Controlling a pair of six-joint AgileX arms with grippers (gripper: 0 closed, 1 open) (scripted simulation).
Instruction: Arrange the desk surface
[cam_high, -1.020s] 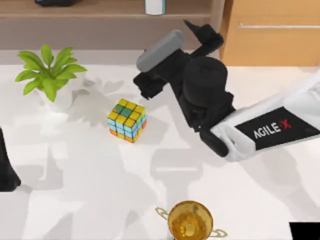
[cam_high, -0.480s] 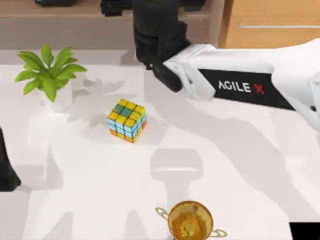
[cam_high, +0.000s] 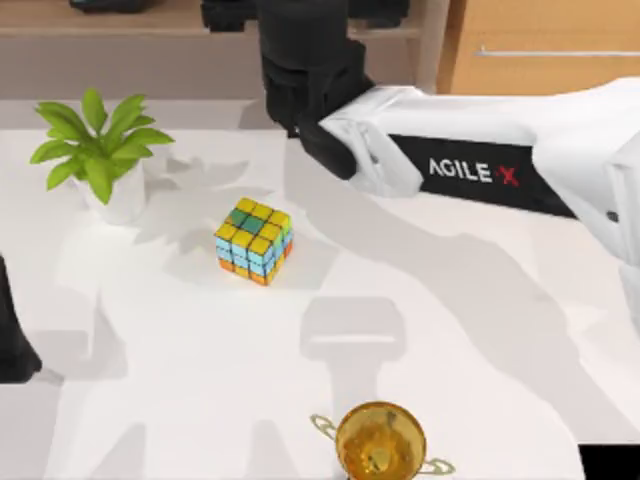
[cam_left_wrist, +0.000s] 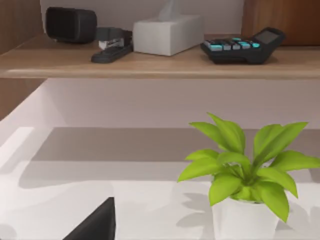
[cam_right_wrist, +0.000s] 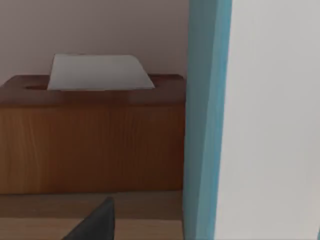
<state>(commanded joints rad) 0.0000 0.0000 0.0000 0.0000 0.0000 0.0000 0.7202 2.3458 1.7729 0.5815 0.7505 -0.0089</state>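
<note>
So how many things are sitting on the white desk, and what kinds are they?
Potted plant: 1
Puzzle cube: 1
Gold trophy cup: 1
Total on the desk surface: 3

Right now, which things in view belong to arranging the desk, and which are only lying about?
Part of the job:
desk surface
cube, potted plant and gold trophy standing on it
right arm, reaching to the shelf

Likely just lying about, on the shelf:
tissue box
calculator
stapler
</note>
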